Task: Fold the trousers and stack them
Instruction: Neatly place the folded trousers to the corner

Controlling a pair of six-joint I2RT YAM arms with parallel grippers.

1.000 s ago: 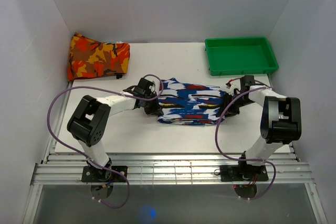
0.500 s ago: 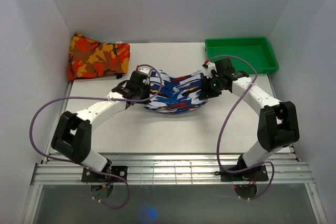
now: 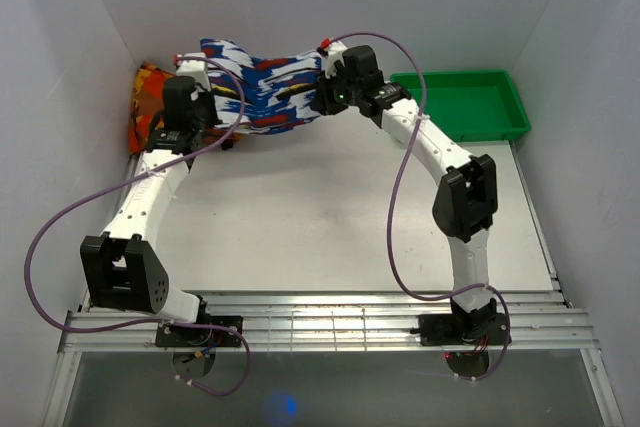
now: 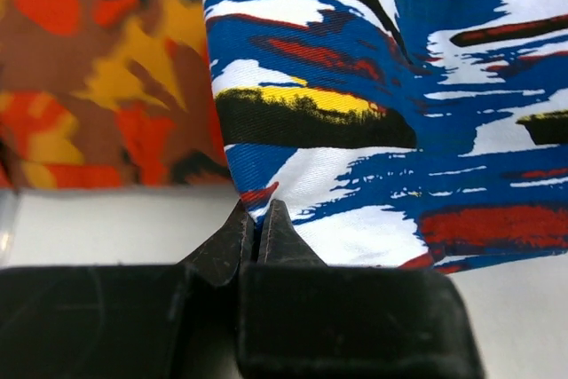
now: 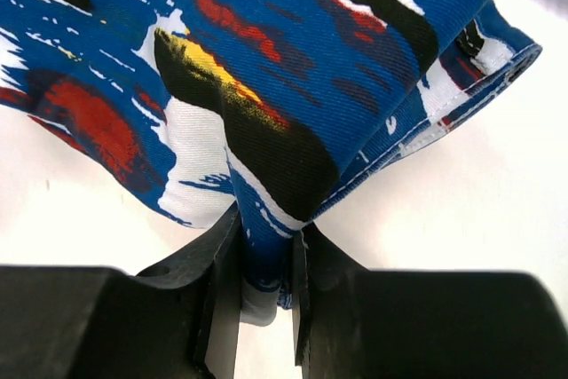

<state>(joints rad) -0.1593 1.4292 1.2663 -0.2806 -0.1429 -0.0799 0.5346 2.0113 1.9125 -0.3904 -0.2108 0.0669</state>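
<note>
The folded trousers [image 3: 265, 87], in a blue, white and black print with red and yellow patches, hang in the air at the back of the table, stretched between both grippers. My left gripper [image 3: 208, 107] is shut on their left end, its fingertips pinching a thin edge of the trousers [image 4: 373, 130] in the left wrist view. My right gripper [image 3: 322, 97] is shut on the right end. In the right wrist view a thick fold of the trousers [image 5: 266, 68] sits between the jaws of that gripper [image 5: 266, 241].
An orange, red and yellow folded cloth [image 3: 150, 117] lies at the back left corner, just beside and below the trousers' left end; it also shows as the orange cloth [image 4: 98, 86] in the left wrist view. A green tray [image 3: 460, 137] stands at the back right. White walls enclose the table.
Both arms have lifted the folded trousers off the middle of the table and carried them to the back left, up next to the orange cloth. Both grips have held.
</note>
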